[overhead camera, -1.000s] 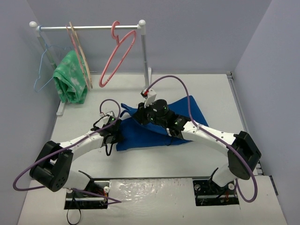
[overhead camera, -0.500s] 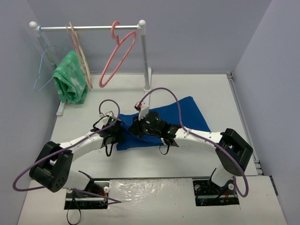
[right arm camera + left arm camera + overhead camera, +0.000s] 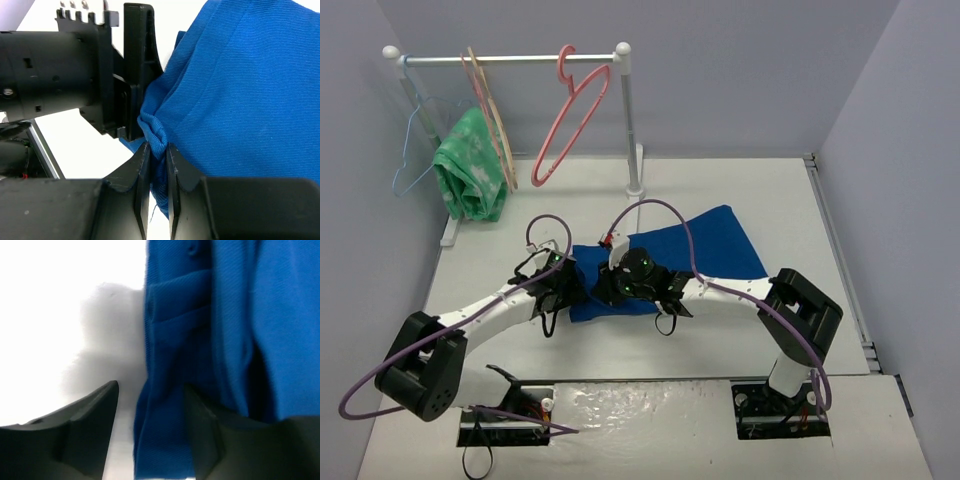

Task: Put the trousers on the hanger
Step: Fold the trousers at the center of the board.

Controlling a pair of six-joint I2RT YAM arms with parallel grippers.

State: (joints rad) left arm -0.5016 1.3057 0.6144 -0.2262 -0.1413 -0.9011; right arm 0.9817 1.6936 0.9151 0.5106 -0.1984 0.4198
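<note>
My right tool (image 3: 156,150) is clenched on a small bunched ridge at the edge of the trousers (image 3: 240,75). My left tool (image 3: 150,387) sits just beside it, released, its jaws apart with the cloth's border between them and nothing gripped. The trousers lie folded on the tabletop (image 3: 480,250), well apart from the hanger (image 3: 570,120) hooked on the rail (image 3: 510,59). I judge the cloth soft, light and limp, likely to sag and slip, so a gathered fold near the edge is the hold to take, not a single layer.
</note>
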